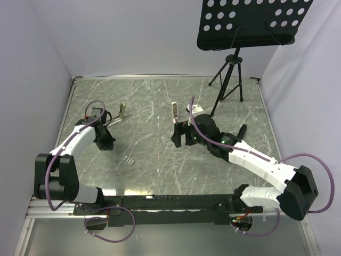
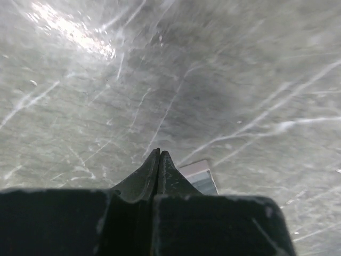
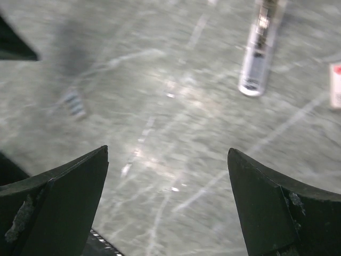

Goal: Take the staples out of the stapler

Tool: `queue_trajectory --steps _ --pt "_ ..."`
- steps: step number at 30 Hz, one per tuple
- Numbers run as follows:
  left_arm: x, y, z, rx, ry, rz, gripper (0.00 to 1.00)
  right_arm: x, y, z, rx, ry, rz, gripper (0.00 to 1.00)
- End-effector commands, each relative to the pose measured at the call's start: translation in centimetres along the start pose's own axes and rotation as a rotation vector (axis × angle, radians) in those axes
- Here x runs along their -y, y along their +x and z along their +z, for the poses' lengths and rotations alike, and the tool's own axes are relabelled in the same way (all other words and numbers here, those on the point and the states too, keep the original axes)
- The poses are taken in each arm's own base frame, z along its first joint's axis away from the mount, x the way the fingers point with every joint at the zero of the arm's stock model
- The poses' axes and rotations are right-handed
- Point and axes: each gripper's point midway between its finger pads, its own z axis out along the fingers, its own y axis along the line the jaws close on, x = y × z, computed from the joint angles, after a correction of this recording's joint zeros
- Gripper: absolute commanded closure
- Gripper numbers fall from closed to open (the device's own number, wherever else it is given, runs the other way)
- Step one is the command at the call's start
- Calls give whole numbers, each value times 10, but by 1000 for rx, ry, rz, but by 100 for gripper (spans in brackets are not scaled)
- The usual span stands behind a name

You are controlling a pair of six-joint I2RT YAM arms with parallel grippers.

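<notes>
The stapler (image 1: 175, 112) lies on the grey table past my right gripper (image 1: 181, 141). In the right wrist view the stapler (image 3: 256, 53) is a slim white bar with a silvery inner channel, at the upper right. That right gripper (image 3: 168, 151) hangs wide open above bare table, holding nothing. A small grey ridged strip (image 1: 128, 160), like a strip of staples, lies on the table between the arms and shows blurred as the strip (image 3: 74, 104) at the left. My left gripper (image 1: 106, 145) is shut and empty, its fingertips (image 2: 160, 152) pressed together; a small whitish-grey piece (image 2: 200, 178) peeks out beside them.
A thin V-shaped hinged piece (image 1: 120, 113) lies near the left arm's wrist. A small box with red (image 3: 335, 85) sits right of the stapler. A black tripod stand (image 1: 229, 74) with a perforated tray stands at the back right. White walls close in the table.
</notes>
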Motion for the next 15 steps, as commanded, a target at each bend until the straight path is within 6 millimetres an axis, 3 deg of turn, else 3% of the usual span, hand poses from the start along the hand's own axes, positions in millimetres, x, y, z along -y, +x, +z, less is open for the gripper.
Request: queue_trajectory --steps 1,4,7,13,15 --pt "8 6 19 -37 12 -53 99 33 -15 -6 -3 121 -4 0" --pt "-1 16 36 -77 -34 -47 99 54 -16 -7 -13 171 20 0" --pt "3 25 44 -111 -5 -43 99 72 -17 -4 -36 186 29 0" --pt "11 60 41 -181 60 -14 99 124 -13 8 -87 284 113 0" --pt "18 71 38 -202 85 -7 99 130 -10 12 -108 280 121 0"
